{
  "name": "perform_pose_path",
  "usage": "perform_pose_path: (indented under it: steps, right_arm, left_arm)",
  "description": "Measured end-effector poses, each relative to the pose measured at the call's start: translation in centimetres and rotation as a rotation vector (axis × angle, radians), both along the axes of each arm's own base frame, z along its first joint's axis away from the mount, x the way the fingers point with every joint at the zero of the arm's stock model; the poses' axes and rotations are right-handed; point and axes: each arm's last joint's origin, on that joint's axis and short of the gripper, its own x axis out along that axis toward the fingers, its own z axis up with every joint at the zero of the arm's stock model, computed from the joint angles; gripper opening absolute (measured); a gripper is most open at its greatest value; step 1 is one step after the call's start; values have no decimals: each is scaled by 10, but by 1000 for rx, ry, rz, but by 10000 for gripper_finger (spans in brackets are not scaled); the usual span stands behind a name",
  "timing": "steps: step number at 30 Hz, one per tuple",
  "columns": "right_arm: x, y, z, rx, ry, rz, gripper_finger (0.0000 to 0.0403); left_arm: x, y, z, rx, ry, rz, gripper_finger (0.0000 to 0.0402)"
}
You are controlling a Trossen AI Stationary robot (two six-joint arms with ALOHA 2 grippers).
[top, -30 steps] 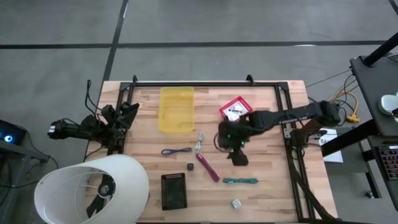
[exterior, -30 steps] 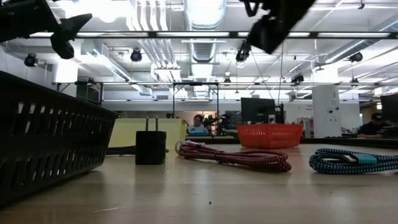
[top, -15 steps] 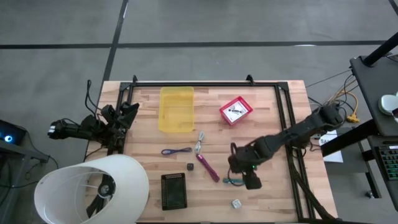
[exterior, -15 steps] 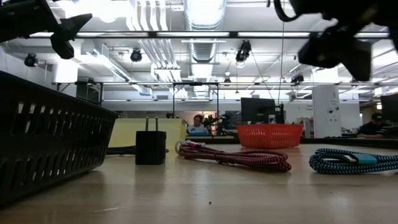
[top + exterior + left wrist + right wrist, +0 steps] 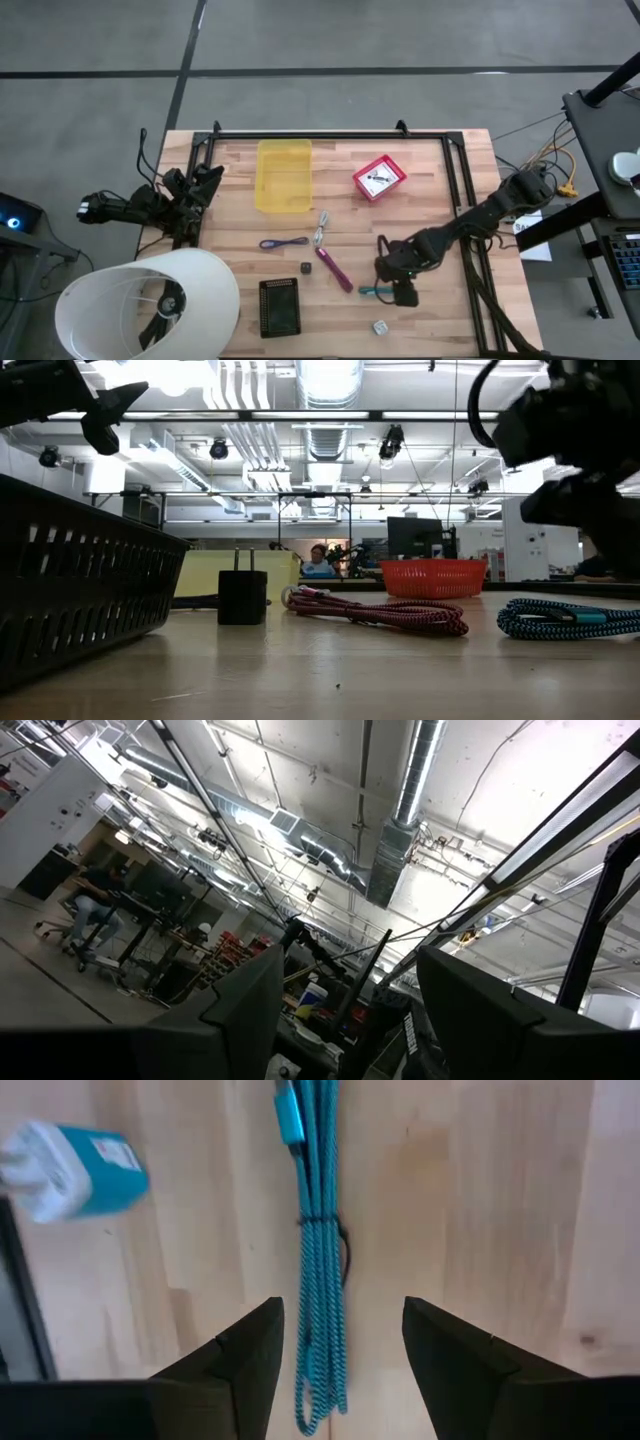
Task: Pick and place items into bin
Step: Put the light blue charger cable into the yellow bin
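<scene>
A teal braided cable bundle (image 5: 385, 291) lies flat on the wooden table near its front right; it also shows in the low view (image 5: 570, 618). My right gripper (image 5: 400, 287) hangs just above it, open, one finger on each side of the cable's length (image 5: 320, 1230), touching nothing. A magenta cable (image 5: 335, 268), a purple cord loop (image 5: 283, 243), a small white and metal piece (image 5: 321, 230), a dark cube plug (image 5: 306, 268) and a white and teal plug (image 5: 380, 326) lie on the table. My left gripper (image 5: 205, 180) waits open at the table's left edge.
A yellow bin (image 5: 284, 175) and a red bin (image 5: 378, 177) holding a white printed item stand at the back. A black basket (image 5: 280, 305) stands at the front. A large white shade (image 5: 150, 300) overlaps the front left corner. A black frame rail (image 5: 460, 200) runs along the right.
My right gripper has gone from beside the red bin toward the table's near edge and down, and now hangs low over the teal cable. The items on the table have not moved.
</scene>
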Motion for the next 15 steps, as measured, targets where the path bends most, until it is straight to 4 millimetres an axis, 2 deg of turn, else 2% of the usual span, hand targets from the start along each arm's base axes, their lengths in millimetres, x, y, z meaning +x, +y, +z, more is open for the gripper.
perform_pose_path:
  steps: [7,15]
  right_arm:
    - [-3,-2,-13,18,-35,8,191]
    - [-10,-3,-23,1,-46,103,191]
  left_arm:
    - [0,0,0,0,0,0,215]
    - [0,0,0,0,0,0,215]
